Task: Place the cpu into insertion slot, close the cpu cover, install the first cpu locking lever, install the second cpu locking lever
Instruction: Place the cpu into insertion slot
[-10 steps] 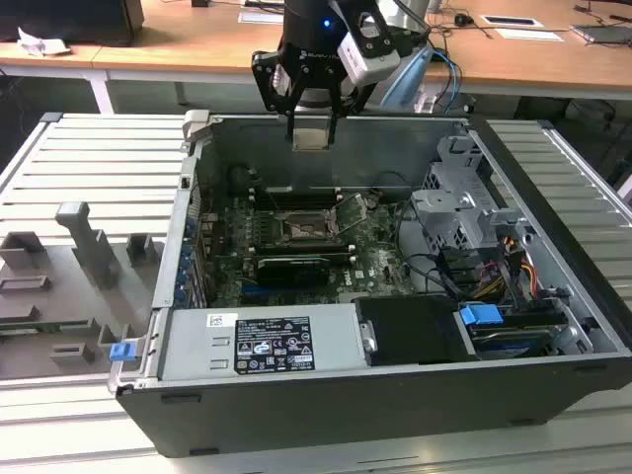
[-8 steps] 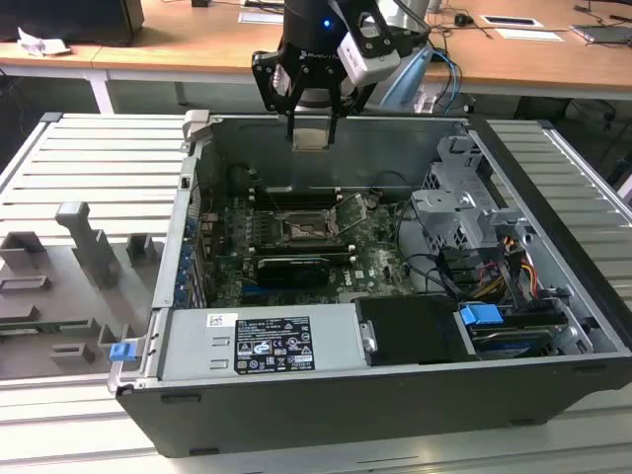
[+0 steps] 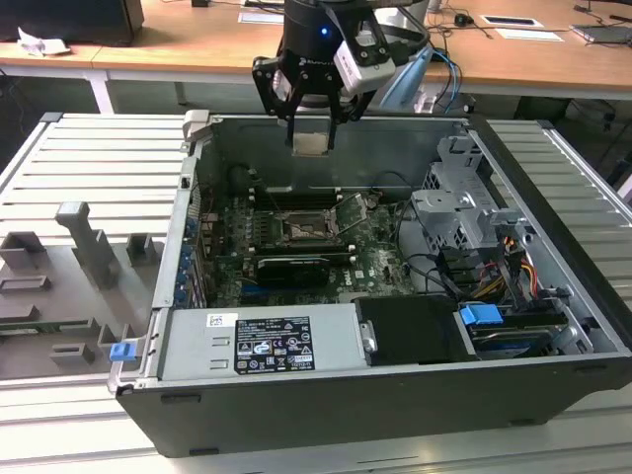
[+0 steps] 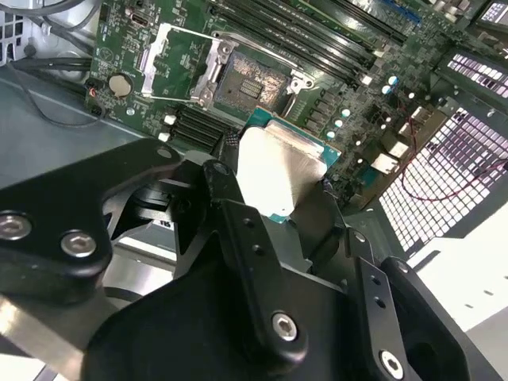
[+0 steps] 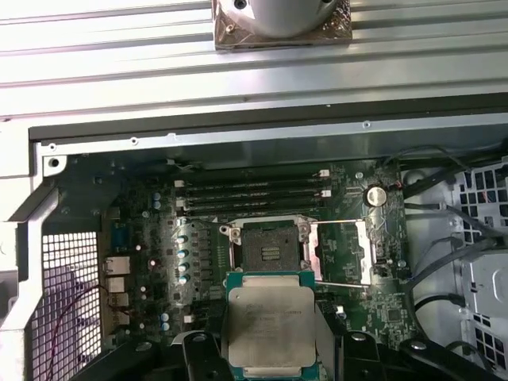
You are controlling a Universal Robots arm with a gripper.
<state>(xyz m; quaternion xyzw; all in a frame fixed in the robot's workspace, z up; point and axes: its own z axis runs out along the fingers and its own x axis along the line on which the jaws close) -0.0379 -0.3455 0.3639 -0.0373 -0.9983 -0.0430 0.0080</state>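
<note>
My gripper (image 3: 311, 138) hangs above the open computer case, shut on the cpu (image 3: 311, 145), a flat square chip with a pale silver top. In both wrist views the cpu (image 5: 270, 321) (image 4: 278, 171) sits between the black fingers (image 4: 226, 178), held well above the motherboard. The insertion slot (image 5: 270, 250) (image 4: 246, 83) (image 3: 299, 229) is a dark square socket with a metal rim, and it lies bare. The cpu cover (image 5: 341, 252) (image 4: 178, 63) (image 3: 348, 212) is swung open beside the socket. Thin metal levers (image 5: 341, 284) stand free along the cover's edges.
Long black memory slots (image 5: 250, 194) run beside the socket. A black card (image 3: 291, 267) lies nearer the case front, with a grey power supply (image 3: 262, 341) in front of it. A drive cage and cables (image 3: 464, 227) fill the exterior view's right. The case walls (image 3: 188, 197) ring the board.
</note>
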